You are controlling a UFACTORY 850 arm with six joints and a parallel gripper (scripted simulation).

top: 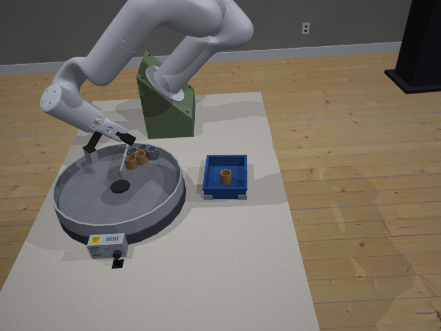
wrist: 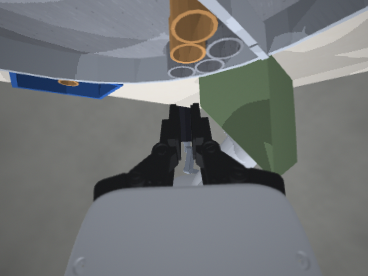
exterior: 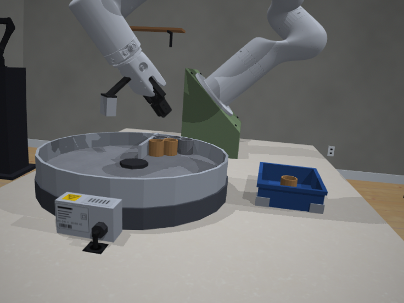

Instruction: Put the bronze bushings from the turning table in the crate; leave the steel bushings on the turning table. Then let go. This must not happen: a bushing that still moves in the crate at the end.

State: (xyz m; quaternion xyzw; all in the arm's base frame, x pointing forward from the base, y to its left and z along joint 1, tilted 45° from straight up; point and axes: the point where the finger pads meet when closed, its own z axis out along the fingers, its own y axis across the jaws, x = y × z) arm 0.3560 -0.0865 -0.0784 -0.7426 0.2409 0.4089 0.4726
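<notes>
The turning table holds two upright bronze bushings, one beside the divider and another touching or nearly touching it. Three steel bushings, one of them at the right of the group, stand behind them near the rim. The blue crate holds one upright bronze bushing. My gripper is shut and empty, tilted, above the back of the turning table.
A thin divider wall and a black hub stand on the turning table. A grey control box sits at its front. The green arm base rises behind.
</notes>
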